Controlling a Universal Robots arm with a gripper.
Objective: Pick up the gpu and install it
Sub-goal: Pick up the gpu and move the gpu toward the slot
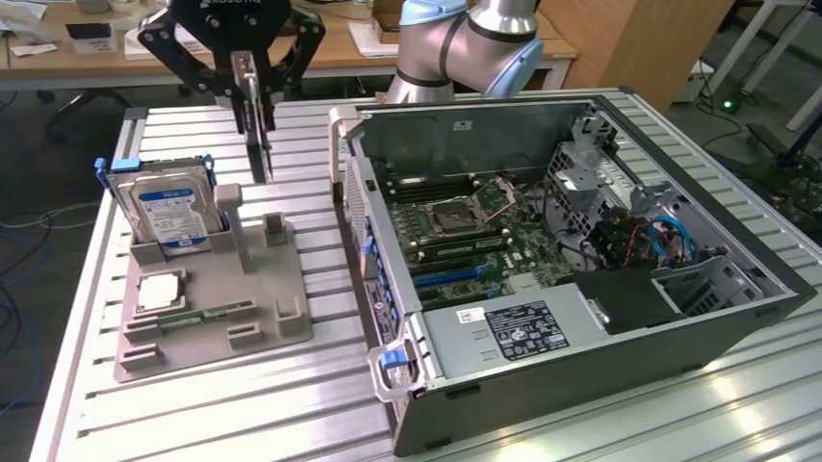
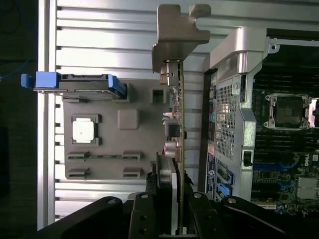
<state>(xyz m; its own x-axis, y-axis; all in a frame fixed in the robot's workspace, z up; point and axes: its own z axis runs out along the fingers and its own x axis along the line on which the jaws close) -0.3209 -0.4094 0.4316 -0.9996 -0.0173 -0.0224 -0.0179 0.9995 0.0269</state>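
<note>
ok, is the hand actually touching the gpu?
Touching. In the wrist view the hand clamps the gpu, seen edge-on, with a pad flat against each face and no gap.

1. Slotted alu desk (image 1: 719, 404) — glare patches nr its front edge.
2. Behind it: long wooden table (image 1: 115, 65) w/ papers (image 1: 29, 46) on top.
3. Wood-panel cabinet (image 1: 642, 48), exterior view's right.
4. Dark floor (image 1: 719, 125) — small green light (image 1: 730, 101); blue cable (image 1: 15, 226) at exterior view's left.

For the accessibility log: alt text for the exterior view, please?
The tool holds the gpu upright above the grey holder, where a hard drive stands. An open computer case lies on the exterior view's right.
</note>
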